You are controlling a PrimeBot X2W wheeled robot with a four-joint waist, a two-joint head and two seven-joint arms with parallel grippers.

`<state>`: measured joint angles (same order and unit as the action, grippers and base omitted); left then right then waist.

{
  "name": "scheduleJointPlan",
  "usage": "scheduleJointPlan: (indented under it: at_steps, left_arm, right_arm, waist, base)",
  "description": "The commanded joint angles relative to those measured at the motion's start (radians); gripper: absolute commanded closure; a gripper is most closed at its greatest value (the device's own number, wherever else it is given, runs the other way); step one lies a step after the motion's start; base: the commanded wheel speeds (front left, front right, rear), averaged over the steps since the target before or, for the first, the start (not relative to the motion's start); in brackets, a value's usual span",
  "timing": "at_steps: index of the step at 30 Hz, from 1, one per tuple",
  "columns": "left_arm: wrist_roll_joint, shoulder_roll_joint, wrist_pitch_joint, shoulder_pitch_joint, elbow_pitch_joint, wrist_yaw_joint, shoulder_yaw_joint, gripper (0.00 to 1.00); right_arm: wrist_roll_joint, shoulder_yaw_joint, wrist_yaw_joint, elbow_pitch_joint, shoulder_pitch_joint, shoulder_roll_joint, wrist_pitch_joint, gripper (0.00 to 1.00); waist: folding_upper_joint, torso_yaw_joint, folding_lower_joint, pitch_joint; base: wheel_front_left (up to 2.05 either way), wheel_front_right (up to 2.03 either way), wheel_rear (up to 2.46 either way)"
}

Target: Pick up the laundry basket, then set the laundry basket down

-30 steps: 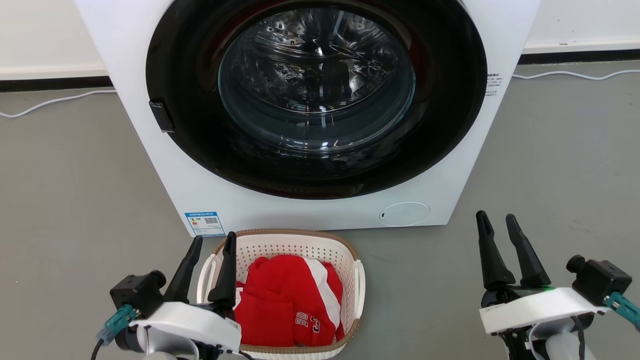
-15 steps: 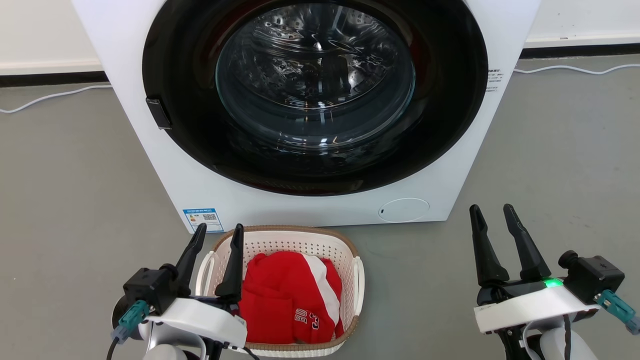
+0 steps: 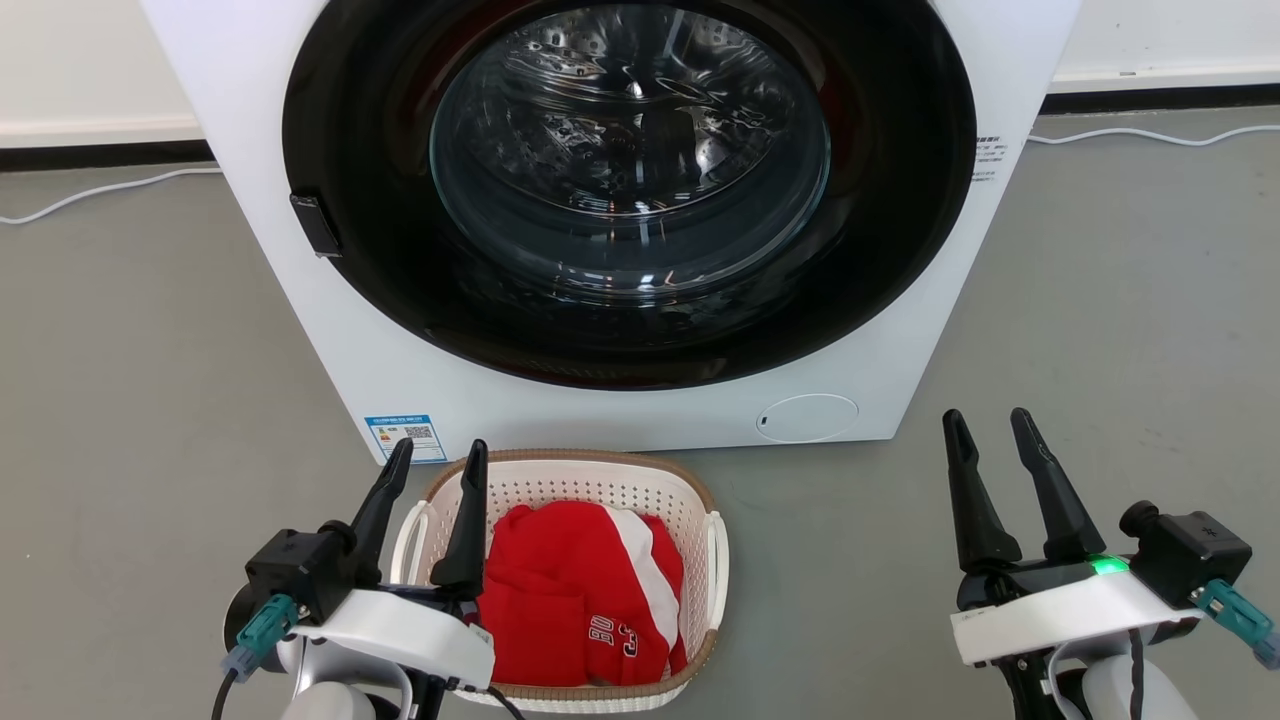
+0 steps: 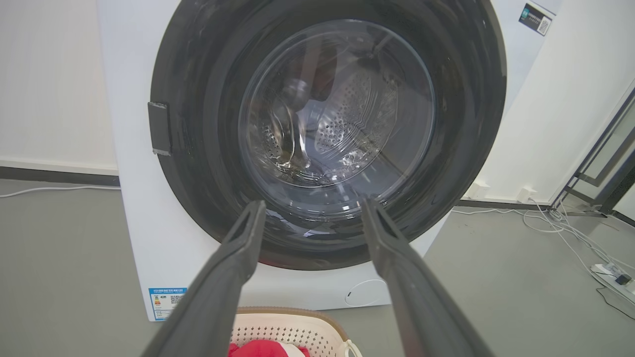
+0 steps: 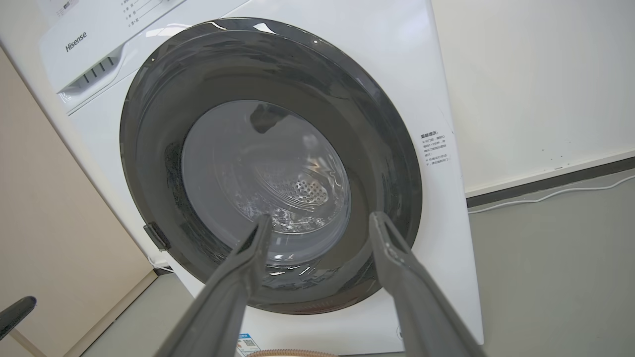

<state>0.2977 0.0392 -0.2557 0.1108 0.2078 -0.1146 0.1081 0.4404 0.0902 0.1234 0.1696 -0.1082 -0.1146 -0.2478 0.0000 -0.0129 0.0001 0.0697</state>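
The laundry basket [image 3: 690, 545], cream-white and perforated with a brown rim, sits on the grey floor just in front of the washing machine and holds red clothing [image 3: 575, 595]. Its far edge [image 4: 292, 327] peeks in at the bottom of the left wrist view. My left gripper [image 3: 438, 448] hovers open above the basket's left side, one finger over the left handle and rim, nothing between its fingers. My right gripper [image 3: 988, 415] stands open over bare floor well to the right of the basket. Both grippers [image 4: 312, 206] [image 5: 321, 218] point at the machine's door.
A large white washing machine [image 3: 420, 380] with a round dark glass door [image 3: 630, 180] stands right behind the basket. White cables [image 3: 100, 200] run along the wall base. More cables and a power strip [image 4: 612, 272] lie on the floor at the right.
The head view has shifted slightly. My left gripper has moved a little forward over the basket's left rim. The right gripper has risen a little.
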Motion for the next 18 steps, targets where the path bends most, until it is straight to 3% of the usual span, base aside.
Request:
scheduleJointPlan:
  at_steps: [1, 18]
  left_arm:
    - [-0.003, 0.011, -0.006, 0.043, -0.026, 0.008, -0.024, 0.00]
    - [0.002, 0.011, -0.006, 0.059, -0.016, 0.018, -0.027, 0.00]
  right_arm:
    - [-0.012, 0.013, 0.007, -0.023, -0.038, -0.004, -0.014, 0.00]
    - [-0.028, 0.015, 0.007, -0.016, -0.050, -0.007, -0.014, 0.00]
  waist:
    - [0.0000, 0.000, -0.0001, 0.002]
    - [0.0000, 0.001, -0.0001, 0.053]
  base:
    - [0.00, 0.00, 0.00]
    - [0.00, 0.00, 0.00]
